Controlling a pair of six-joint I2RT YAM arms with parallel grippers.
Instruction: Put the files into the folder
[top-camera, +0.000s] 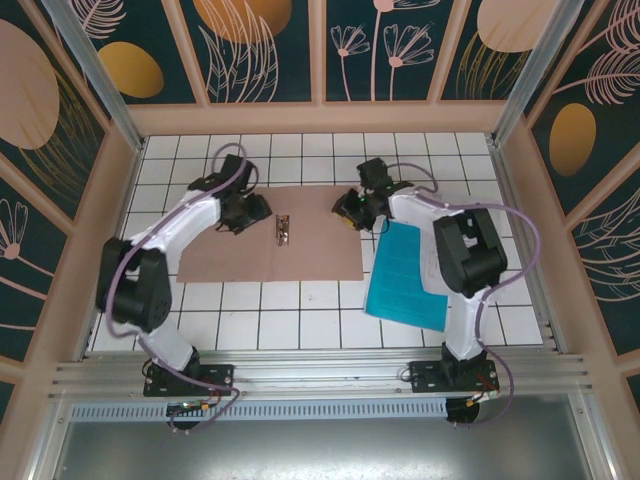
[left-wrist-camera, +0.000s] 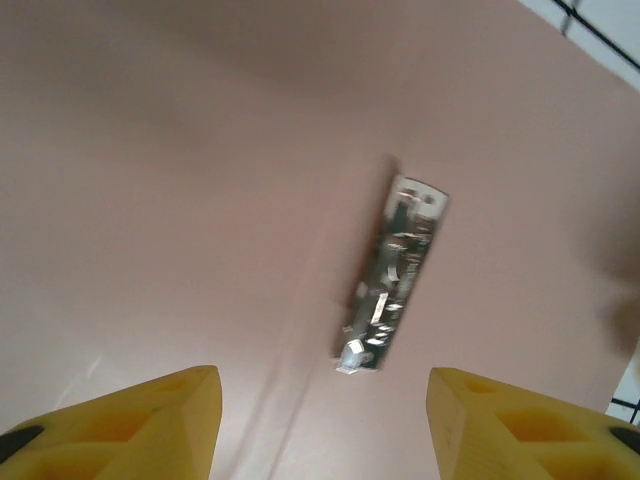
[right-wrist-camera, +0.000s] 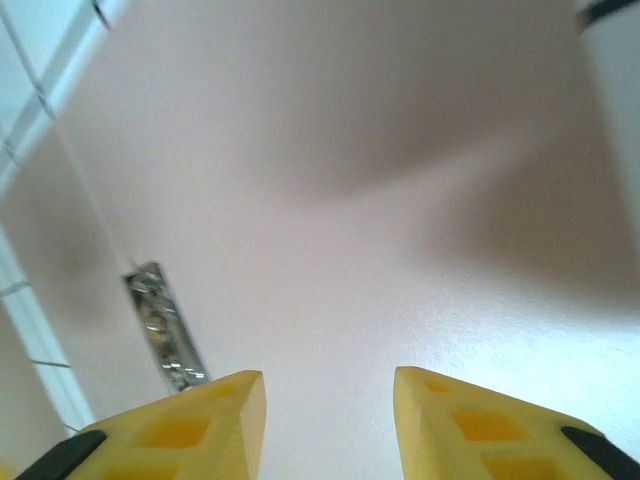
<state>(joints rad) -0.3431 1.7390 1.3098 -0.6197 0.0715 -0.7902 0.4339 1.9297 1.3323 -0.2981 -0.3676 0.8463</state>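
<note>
The pinkish-brown folder (top-camera: 300, 255) lies unfolded flat across the middle of the tiled table, with a metal clip (top-camera: 284, 230) on its centre fold. My left gripper (top-camera: 256, 210) hovers open just left of the clip, over the folder's left half. In the left wrist view the clip (left-wrist-camera: 392, 275) lies ahead of the open left gripper (left-wrist-camera: 325, 400). My right gripper (top-camera: 350, 210) is open over the folder's right half, nothing between its fingers. The right wrist view shows its fingertips (right-wrist-camera: 330, 400) above bare card, the clip (right-wrist-camera: 165, 325) to the left. The teal-blue sheet (top-camera: 400, 275) lies right of the folder. White printed sheets are hidden.
The right arm's forearm (top-camera: 470, 250) crosses above the teal sheet's right edge. White tiled table (top-camera: 300, 325) extends in front of the folder. Wooden frame walls (top-camera: 320, 118) close in the back and both sides.
</note>
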